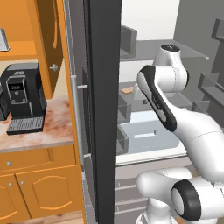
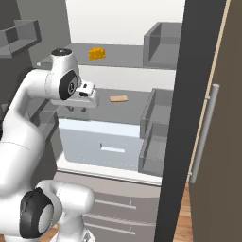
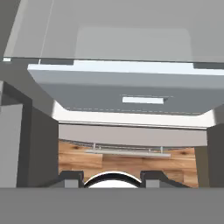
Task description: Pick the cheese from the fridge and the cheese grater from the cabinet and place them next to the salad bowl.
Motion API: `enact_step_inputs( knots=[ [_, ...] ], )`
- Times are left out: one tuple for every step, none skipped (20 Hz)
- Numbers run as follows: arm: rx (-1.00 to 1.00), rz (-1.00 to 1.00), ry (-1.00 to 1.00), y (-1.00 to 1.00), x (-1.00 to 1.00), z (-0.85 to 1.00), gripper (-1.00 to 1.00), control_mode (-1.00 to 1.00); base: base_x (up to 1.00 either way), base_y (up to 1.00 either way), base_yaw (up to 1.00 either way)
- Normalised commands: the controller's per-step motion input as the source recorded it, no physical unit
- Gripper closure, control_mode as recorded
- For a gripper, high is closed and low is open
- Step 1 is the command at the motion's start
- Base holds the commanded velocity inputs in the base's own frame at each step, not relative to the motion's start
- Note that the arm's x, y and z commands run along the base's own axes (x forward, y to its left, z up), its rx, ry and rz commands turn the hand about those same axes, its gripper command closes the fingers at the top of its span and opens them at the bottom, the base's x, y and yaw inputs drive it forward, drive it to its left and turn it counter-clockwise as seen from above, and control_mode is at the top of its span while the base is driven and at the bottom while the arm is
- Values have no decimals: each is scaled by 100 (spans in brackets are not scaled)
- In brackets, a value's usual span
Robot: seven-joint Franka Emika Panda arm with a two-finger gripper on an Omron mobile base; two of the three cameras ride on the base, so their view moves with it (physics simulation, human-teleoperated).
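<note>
We see no readable writing; our empty fingers [image 2: 75, 109] sit open inside the open fridge [image 2: 142, 56], below the cheese [image 2: 97, 53].

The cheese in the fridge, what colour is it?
Yellow-orange; the cheese shows best in the right base view.

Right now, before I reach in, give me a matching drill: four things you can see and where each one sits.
Things:
1. cheese
2. coffee machine
3. flat tan item
4. drawer

Places:
A. on the counter left of the fridge door
B. on the upper fridge shelf
C. below the middle fridge shelf
D. on the middle fridge shelf

Pairs: 1-B, 2-A, 3-D, 4-C
</note>
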Motion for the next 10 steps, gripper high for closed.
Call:
enact_step_inputs(
  knots=[
    [0, -1, 0, 0, 4, 0, -100, -100, 0, 0, 0],
    [0, 0, -13, 0, 0, 10, -100, -100, 0, 0, 0],
    [-3, 0, -25, 0, 0, 34, -100, -100, 0, 0, 0],
    [-5, 0, -29, 0, 0, 59, -100, -100, 0, 0, 0],
    [-3, 0, -30, 0, 0, 62, -100, -100, 0, 0, 0],
    [-2, 0, -31, 0, -11, 61, -100, -100, 0, 0, 0],
    [-2, 0, -33, 0, -11, 66, -100, -100, 0, 0, 0],
    [0, 1, -31, 0, 0, 69, -100, -100, 0, 0, 0],
    [0, 0, -34, 0, 0, 73, -100, -100, 0, 0, 0],
    [0, 0, -37, 0, 0, 76, -100, -100, 0, 0, 0]
  ],
)
